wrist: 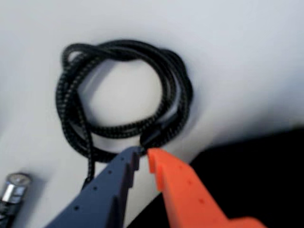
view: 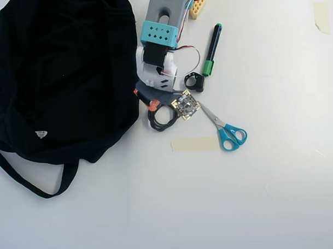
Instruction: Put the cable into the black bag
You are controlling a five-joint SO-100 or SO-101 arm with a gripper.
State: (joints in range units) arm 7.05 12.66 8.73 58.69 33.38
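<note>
The cable is a black braided coil lying flat on the white table, with its tail running down toward a silver plug tip. My gripper has a blue-grey finger and an orange finger. Their tips are pinched on the near edge of the coil, with only a narrow gap between them. In the overhead view the gripper sits over the upper left edge of the cable. The black bag lies just left of it and fills the lower right of the wrist view.
Teal-handled scissors, a small circuit board, a black plastic ring and a green-and-black marker lie right of the coil. A tape strip is stuck below it. The bag's strap loops out at lower left.
</note>
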